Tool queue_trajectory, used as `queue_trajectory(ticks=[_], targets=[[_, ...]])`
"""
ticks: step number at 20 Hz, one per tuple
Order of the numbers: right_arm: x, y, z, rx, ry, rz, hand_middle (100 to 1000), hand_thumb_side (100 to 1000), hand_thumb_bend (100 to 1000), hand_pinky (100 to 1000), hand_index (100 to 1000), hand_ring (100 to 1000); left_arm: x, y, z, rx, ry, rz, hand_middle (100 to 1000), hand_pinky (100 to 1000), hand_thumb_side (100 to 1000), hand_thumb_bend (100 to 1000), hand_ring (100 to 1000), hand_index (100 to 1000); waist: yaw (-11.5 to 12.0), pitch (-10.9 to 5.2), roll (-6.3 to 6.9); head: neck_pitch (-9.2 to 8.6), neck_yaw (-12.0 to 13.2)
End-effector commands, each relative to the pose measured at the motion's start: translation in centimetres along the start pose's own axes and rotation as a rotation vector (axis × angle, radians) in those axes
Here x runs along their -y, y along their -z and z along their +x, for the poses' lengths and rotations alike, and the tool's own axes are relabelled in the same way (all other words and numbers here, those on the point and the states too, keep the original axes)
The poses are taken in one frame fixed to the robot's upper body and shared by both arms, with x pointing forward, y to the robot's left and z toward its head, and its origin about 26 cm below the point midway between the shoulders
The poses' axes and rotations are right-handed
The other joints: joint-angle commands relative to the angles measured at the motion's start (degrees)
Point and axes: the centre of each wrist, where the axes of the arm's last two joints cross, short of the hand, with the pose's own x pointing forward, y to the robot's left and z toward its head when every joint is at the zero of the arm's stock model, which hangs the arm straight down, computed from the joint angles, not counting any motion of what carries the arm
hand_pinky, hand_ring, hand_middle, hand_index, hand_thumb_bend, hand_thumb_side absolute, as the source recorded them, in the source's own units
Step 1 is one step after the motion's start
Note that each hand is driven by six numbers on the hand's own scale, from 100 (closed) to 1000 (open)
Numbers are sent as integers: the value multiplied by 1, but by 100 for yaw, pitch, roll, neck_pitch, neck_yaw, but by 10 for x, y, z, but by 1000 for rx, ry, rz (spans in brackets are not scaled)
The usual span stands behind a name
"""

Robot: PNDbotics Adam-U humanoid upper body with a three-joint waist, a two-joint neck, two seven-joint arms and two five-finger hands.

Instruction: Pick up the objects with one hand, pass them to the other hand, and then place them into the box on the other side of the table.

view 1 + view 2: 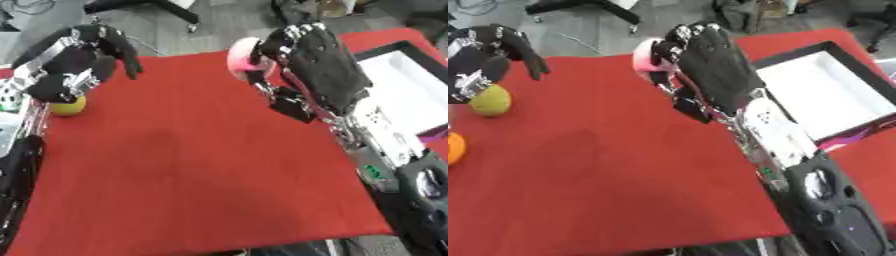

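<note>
1. The pink ball (647,59) is what I've got right now. It's round, soft pink with a paler whitish patch, and about half of it is hidden behind my fingers.
2. My right hand (710,62) is curled round that ball, back of the hand facing the camera. The ball sits at the fingertip end, poking out toward my left.
3. Using the white box (820,92) as the landmark: the ball is up in the air to the left of the box, over the red surface (201,165), not touching it.
4. My left hand (83,62) is way across from the box, at the far left edge. Its fingers are bent and hanging down with nothing in them.
5. A yellow ball (489,100) lies on the surface just under that left hand, and an orange ball (453,148) lies a bit nearer to me, cut off by the edge of the right eye view.
</note>
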Motion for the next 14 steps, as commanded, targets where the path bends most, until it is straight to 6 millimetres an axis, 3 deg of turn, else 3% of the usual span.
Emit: queue_trajectory(ticks=[1,6,14], targets=[[12,-3,-21,-61,-90,-21,160,100,100,379,248,234,-16,-12,15,29,96,-38,490,640,475,141,492,688,6,-75,-6,-15,-97],[9,-24,-65,-274,-203,16,148,100,100,363,261,209,-21,-42,18,-23,102,55,490,640,472,141,492,688,24,-74,-4,-15,-417],[-29,-88,-142,-671,-224,221,162,100,100,357,296,198,-17,-97,21,-161,116,250,489,639,483,141,492,686,80,-60,-4,-15,-834]])
